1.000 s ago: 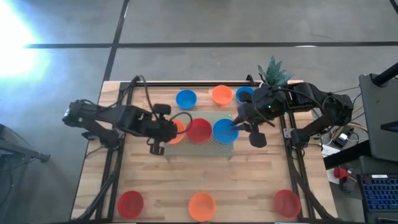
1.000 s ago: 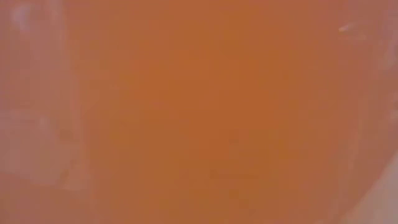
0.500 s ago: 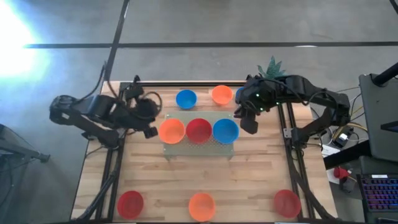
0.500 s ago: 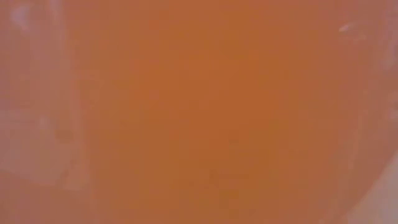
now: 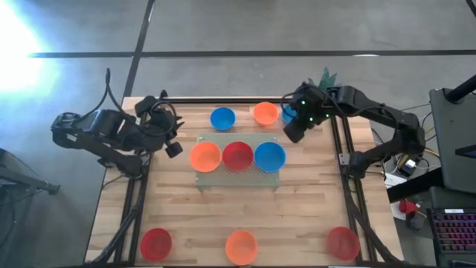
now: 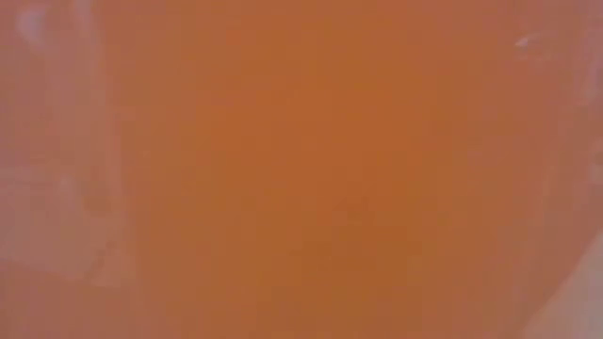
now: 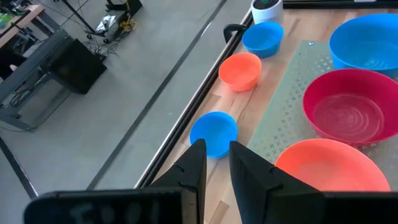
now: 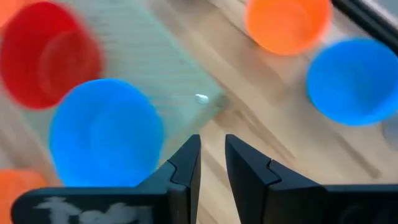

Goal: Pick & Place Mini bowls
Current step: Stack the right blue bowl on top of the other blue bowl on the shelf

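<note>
Gripper of the left arm [image 5: 172, 148] hangs off the left end of the pale green mat [image 5: 204, 175], its fingers [image 7: 194, 163] drawn to a narrow gap and holding nothing. On the mat three mini bowls sit in a row, rims close together: an orange bowl [image 5: 205, 157], a red bowl [image 5: 238, 156] and a blue bowl [image 5: 270, 156]. These three look placed, so the step in hand appears to be the reach for the next bowl.

Behind the mat, along the far edge of the worktop [image 5: 297, 216], stand a blue bowl [image 5: 222, 117], an orange bowl [image 5: 265, 113] and another blue bowl [image 5: 289, 112] half hidden under the right arm. The right gripper [image 5: 295, 131] hovers just beside that last bowl, fingers [image 8: 189, 163] likewise narrow and empty. To take it, the gripper would need to spread, come down over the rim and close on the wall.

Along the near edge wait a red bowl [image 5: 156, 243], an orange bowl [image 5: 241, 246] and a red bowl [image 5: 342, 243], well apart from each other.

A small potted plant [image 5: 325, 77] stands at the far right corner, close behind the right arm, and could be knocked. The low view is filled with orange, seemingly a bowl against the lens.
</note>
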Controlling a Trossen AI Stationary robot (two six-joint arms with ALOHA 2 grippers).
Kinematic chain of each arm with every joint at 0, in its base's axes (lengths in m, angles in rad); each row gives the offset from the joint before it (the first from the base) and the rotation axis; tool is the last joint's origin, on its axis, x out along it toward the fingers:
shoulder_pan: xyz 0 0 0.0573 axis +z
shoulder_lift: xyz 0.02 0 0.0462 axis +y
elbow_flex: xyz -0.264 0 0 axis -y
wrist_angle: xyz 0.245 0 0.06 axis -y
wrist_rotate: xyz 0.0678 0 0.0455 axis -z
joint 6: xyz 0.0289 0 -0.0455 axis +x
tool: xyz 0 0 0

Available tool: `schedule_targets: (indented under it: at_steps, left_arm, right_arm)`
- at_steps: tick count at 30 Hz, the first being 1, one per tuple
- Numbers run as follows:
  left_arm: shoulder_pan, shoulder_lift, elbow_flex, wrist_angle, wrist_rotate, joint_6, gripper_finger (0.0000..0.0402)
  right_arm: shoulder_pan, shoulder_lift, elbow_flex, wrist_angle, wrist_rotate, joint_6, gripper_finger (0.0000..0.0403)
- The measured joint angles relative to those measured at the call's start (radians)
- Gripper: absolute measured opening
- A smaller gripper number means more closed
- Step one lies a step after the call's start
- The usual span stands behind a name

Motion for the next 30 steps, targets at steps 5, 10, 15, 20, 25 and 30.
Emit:
schedule_targets:
  at_steps: [5,10,15,20,25,30]
  left_arm:
    - [0.0,0.002,0.0,0.0,0.001,0.0,0.0064]
    - [0.0,0.002,0.0,0.0,0.001,0.0,0.0064]
    - [0.0,0.002,0.0,0.001,0.001,0.0,0.0064]
    - [0.0,0.002,0.0,0.011,0.001,0.0,0.0064]
    - [0.0,0.002,0.0,0.019,-0.007,0.0,0.0064]
    - [0.0,0.001,0.0,0.019,-0.028,0.001,0.0064]
  right_arm:
    - [-0.126,-0.021,-0.132,0.026,0.0,0.039,0.0073]
    - [-0.208,-0.005,-0.238,0.108,0.0,0.015,0.0073]
    - [-0.252,0.04,-0.311,0.208,0.0,-0.006,0.0072]
    - [-0.297,0.095,-0.358,0.288,-0.002,-0.018,0.0073]
    - [-0.354,0.157,-0.391,0.36,-0.002,-0.048,0.0072]
    - [-0.393,0.235,-0.389,0.386,-0.003,-0.09,0.0067]
